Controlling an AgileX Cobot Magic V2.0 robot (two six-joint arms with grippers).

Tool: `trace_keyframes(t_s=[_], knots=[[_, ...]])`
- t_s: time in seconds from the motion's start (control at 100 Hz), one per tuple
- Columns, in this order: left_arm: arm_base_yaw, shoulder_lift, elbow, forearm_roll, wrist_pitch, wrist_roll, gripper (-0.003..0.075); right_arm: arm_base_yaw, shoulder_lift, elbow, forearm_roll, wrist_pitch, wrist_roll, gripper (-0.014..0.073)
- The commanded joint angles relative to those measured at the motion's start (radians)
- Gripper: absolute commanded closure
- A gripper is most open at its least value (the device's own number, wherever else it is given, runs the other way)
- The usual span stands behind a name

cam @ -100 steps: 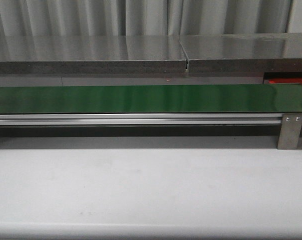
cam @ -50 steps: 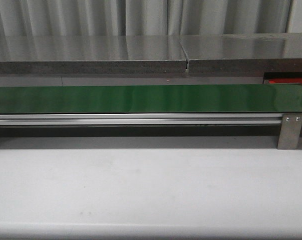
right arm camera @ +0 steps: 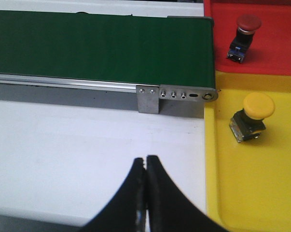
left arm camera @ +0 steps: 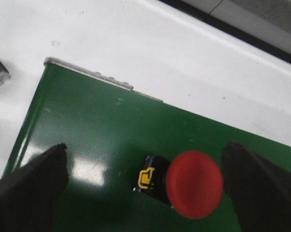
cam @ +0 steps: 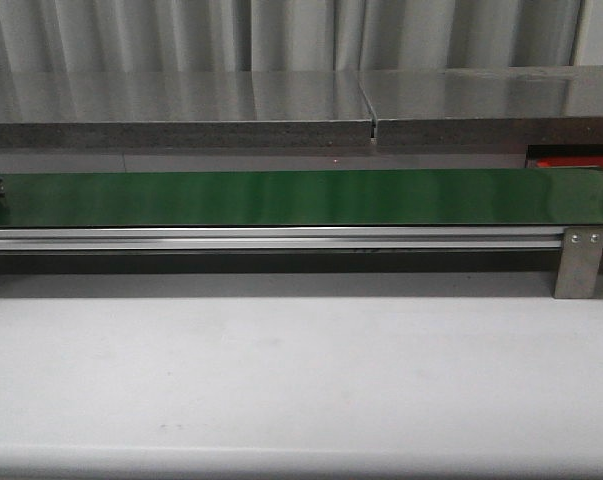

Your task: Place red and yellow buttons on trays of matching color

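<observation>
Lying on the green belt (left arm camera: 111, 140), a red button (left arm camera: 186, 182) between the wide-open left claw (left arm camera: 145, 183), gripping nothing, right claw (right arm camera: 145, 193) closed, empty, red tray (right arm camera: 275, 38) holding a red button (right arm camera: 242, 36), yellow tray (right arm camera: 261, 174) a yellow one (right arm camera: 253, 116).

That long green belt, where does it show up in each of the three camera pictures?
Front view: the green belt runs edge to edge across the middle.
Left wrist view: its end fills the lower part, carrying a red button.
Right wrist view: it crosses the top, ending beside the red tray.
Shared landmark: the belt's silver side rail.
</observation>
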Motion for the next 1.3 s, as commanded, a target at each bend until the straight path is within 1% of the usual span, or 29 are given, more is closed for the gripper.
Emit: trace_keyframes(t_s=[0.0,0.12,0.28,0.33,0.5,0.6,0.82,0.9,1.04,1.29], knots=[[-0.005,-0.079,-0.061,-0.032,-0.019,0.006,0.0098,0.000,-0.001,-0.025,0.009,-0.064,-0.008,0.0660],[-0.001,-0.093,-0.113,-0.025,0.013,0.009,0.0098,0.000,-0.001,-0.025,0.009,-0.064,-0.008,0.0660],[0.037,-0.100,-0.120,-0.003,0.024,0.009,0.0098,0.000,-0.001,-0.025,0.009,-0.064,-0.008,0.0660],[0.052,-0.100,-0.120,0.025,0.040,0.009,0.0098,0.000,-0.001,-0.025,0.009,-0.064,-0.008,0.0660],[0.105,-0.100,-0.117,0.203,0.070,0.009,0.0099,0.000,-0.001,-0.025,0.009,-0.064,-0.008,0.0660],[0.145,-0.098,-0.101,0.214,0.066,0.009,0.0099,0.000,-0.001,-0.025,0.009,-0.064,-0.008,0.0660],[0.222,-0.092,-0.031,0.227,-0.006,0.009,0.0099,0.000,-0.001,-0.025,0.009,-0.063,-0.008,0.0660],[0.251,-0.071,-0.029,0.241,-0.016,0.009,0.0099,0.000,-0.001,-0.025,0.009,-0.063,-0.008,0.0660],[0.295,-0.027,-0.029,0.237,-0.075,0.009,0.0099,0.000,-0.001,-0.025,0.009,-0.063,-0.008,0.0660],[0.307,0.074,-0.031,0.240,-0.109,0.015,0.0099,0.000,-0.001,-0.025,0.009,-0.063,-0.008,0.0660]])
